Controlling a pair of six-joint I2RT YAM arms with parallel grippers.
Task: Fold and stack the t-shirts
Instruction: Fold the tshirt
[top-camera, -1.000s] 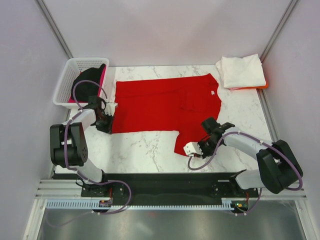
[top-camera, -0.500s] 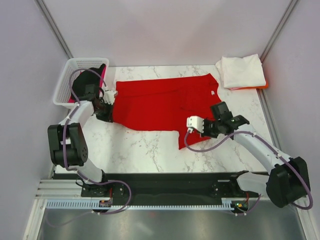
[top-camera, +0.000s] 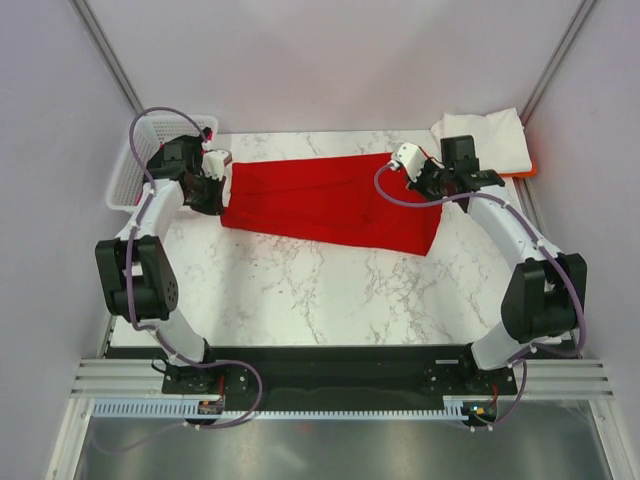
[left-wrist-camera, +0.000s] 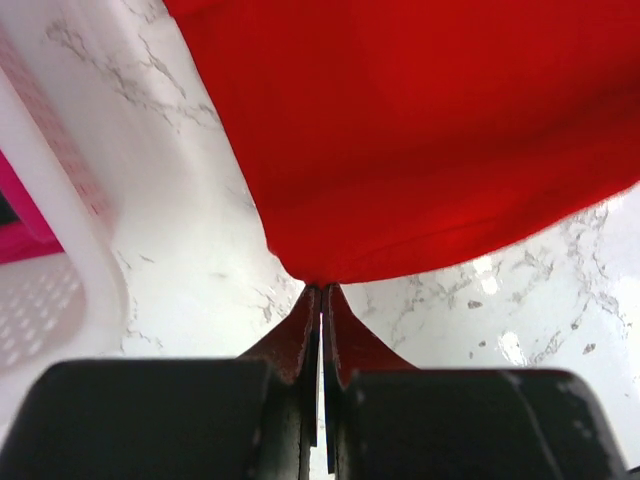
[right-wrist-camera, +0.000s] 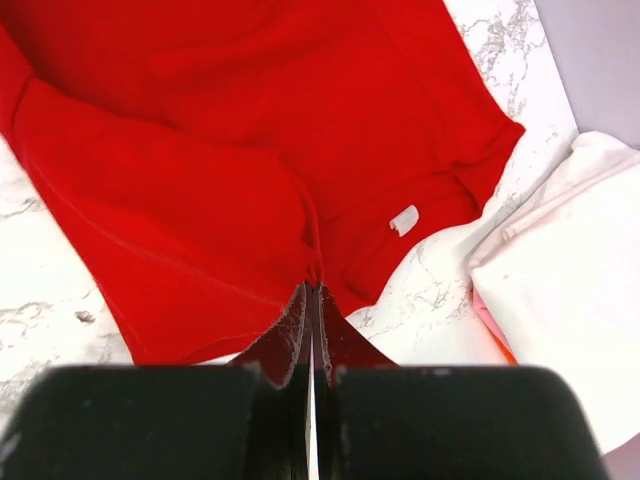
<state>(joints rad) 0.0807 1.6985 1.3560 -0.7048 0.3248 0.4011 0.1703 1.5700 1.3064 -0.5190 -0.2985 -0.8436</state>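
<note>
The red t-shirt (top-camera: 330, 200) is being folded lengthwise on the far half of the marble table, its near side held up in both grippers on the way towards the back. My left gripper (top-camera: 212, 188) is shut on the shirt's left edge (left-wrist-camera: 320, 280), next to the basket. My right gripper (top-camera: 432, 180) is shut on the shirt's right edge (right-wrist-camera: 312, 275), near the collar with its white label (right-wrist-camera: 404, 219). A folded white t-shirt (top-camera: 482, 142) lies on an orange one (top-camera: 528, 170) at the far right corner; it also shows in the right wrist view (right-wrist-camera: 570, 290).
The white lattice basket (top-camera: 130, 170) stands at the far left, just behind my left arm; its wall and a pink cloth (left-wrist-camera: 25, 225) show in the left wrist view. Grey walls close in the table on three sides.
Both grippers have carried the shirt's near edge away from me towards the back, folding the red shirt in half lengthwise. The right arm swung from the near right up to the collar.
</note>
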